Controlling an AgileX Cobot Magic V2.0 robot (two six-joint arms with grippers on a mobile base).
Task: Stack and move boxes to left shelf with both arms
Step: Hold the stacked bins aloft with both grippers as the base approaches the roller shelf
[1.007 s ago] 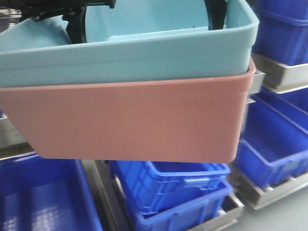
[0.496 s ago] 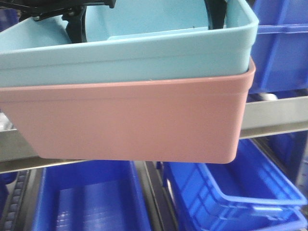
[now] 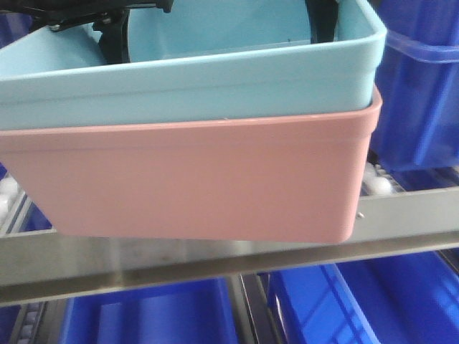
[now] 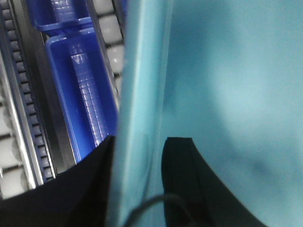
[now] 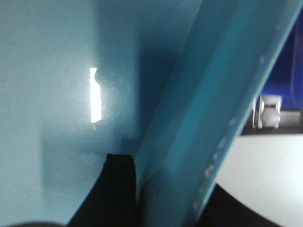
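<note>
The light blue box (image 3: 215,82) sits nested inside the salmon pink box (image 3: 193,179), and the stack hangs in the air in front of the left shelf, just above its steel front bar (image 3: 215,261). My left gripper (image 4: 142,146) is shut on the blue box's left wall, one black finger (image 4: 182,179) inside and the other outside. My right gripper (image 5: 165,189) is shut on the right wall, its inner finger (image 5: 118,184) against the inside face. In the front view only black parts of the left gripper (image 3: 111,36) and right gripper (image 3: 323,18) show inside the blue box.
Dark blue bins stand behind at the right (image 3: 419,100) and on the level below the bar (image 3: 143,315). White rollers (image 3: 376,185) show at the shelf level beside the stack. The left wrist view shows another dark blue bin (image 4: 80,90) between roller rails (image 4: 12,156).
The stack stays held the same in view. Behind it the steel bar has slid lower in the picture and looks nearer, and white rollers now show beside the pink box.
</note>
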